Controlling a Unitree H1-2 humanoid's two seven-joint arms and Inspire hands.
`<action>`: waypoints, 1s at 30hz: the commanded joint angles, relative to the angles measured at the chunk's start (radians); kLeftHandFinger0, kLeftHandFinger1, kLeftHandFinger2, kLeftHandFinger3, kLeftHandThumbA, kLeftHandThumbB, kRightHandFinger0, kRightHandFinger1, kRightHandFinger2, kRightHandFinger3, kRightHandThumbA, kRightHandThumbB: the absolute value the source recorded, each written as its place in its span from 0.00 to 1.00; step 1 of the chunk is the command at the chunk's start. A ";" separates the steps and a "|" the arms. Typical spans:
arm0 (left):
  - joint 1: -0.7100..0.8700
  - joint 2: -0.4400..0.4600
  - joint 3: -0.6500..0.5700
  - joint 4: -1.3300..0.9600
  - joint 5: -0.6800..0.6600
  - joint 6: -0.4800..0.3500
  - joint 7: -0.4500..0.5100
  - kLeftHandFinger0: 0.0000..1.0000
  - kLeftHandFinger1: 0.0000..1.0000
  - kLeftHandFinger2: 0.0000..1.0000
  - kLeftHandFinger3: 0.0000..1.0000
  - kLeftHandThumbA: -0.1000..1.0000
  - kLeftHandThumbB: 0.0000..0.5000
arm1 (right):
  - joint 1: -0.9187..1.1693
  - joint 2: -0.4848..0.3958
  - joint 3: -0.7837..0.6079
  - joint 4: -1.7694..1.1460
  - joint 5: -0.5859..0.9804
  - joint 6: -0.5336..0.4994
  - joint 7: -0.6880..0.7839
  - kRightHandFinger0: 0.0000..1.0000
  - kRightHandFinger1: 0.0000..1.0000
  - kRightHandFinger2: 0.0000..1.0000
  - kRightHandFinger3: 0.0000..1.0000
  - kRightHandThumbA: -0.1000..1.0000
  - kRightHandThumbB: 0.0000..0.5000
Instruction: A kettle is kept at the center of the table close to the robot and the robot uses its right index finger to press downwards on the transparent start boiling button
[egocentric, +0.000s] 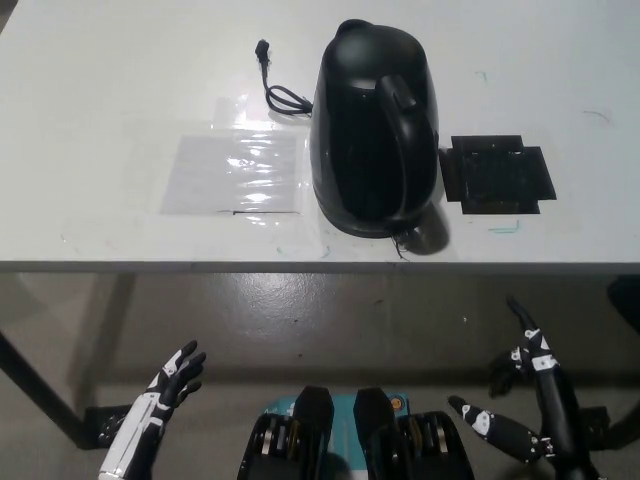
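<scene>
Standing beyond right hand: kettle

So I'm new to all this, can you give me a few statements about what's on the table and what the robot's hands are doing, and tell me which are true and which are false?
1. The black kettle stands on the white table. True.
2. The right hand is pressing on the kettle. False: it is below the table edge in the picture, index finger pointing out, touching nothing.
3. A black cord lies on the table beside the kettle. True.
4. The left hand holds the clear plastic sheet. False: it is open, low at the picture's lower left; the sheet lies flat on the table.
5. The flat black square piece sits on top of the kettle. False: it lies on the table next to it.
</scene>
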 joint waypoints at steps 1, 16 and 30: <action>-0.001 0.027 -0.013 -0.064 -0.003 -0.088 -0.041 1.00 1.00 1.00 1.00 1.00 0.82 | -0.053 0.008 0.036 -0.165 -0.376 0.031 -0.098 0.00 0.13 0.37 1.00 1.00 0.52; 0.002 0.030 -0.007 -0.071 0.004 -0.091 -0.044 1.00 1.00 1.00 1.00 1.00 0.79 | -0.179 0.027 0.110 -0.110 -0.460 0.196 0.026 0.00 0.00 0.18 1.00 1.00 0.63; -0.004 0.028 -0.004 -0.061 -0.003 -0.109 -0.055 1.00 1.00 1.00 1.00 1.00 0.82 | -0.258 0.028 0.161 0.011 -0.499 0.272 0.035 0.00 0.00 0.00 1.00 1.00 0.61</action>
